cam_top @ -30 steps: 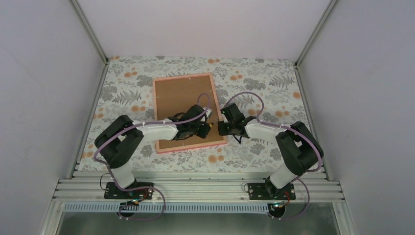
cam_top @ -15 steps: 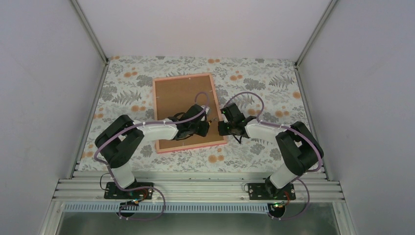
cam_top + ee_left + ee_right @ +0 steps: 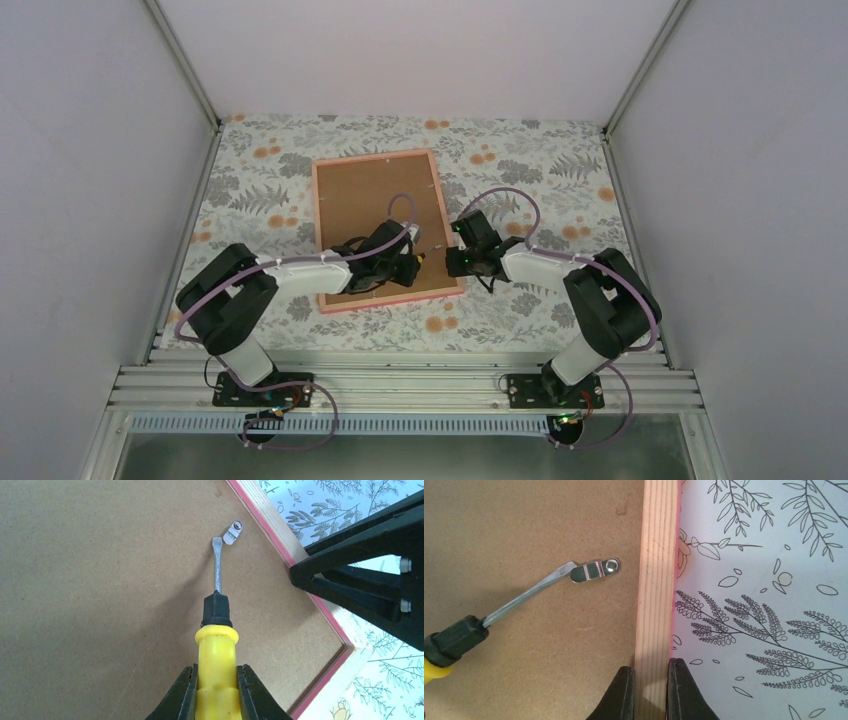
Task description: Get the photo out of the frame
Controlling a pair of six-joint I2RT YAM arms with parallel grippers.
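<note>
OK, left gripper [image 3: 217,690]: we see its jaws pinching the yellow handle of the screwdriver [image 3: 218,645], over the near right part of the frame [image 3: 316,230].
Right gripper [image 3: 650,690]: jaws pinching the frame's right rail, one finger on the board side and one on the outer pink side, close to the near right corner.
Screwdriver: black collar, thin metal shaft angled toward the rail. The blade tip is at the free end of the clip [image 3: 596,570]; touching or just beside, we cannot tell which.
Clip: small flat metal tab lying on the backing board [image 3: 100,580], with its pivot end nearest the rail and its free end pointing away from it.
Frame: face-down and flat on the desk [image 3: 520,150], about mid desk, slightly skewed. We see brown board facing up, a thin pink border all round and pale wood on the rail's back.
Desk: floral cloth, showing on all sides of the frame.
</note>
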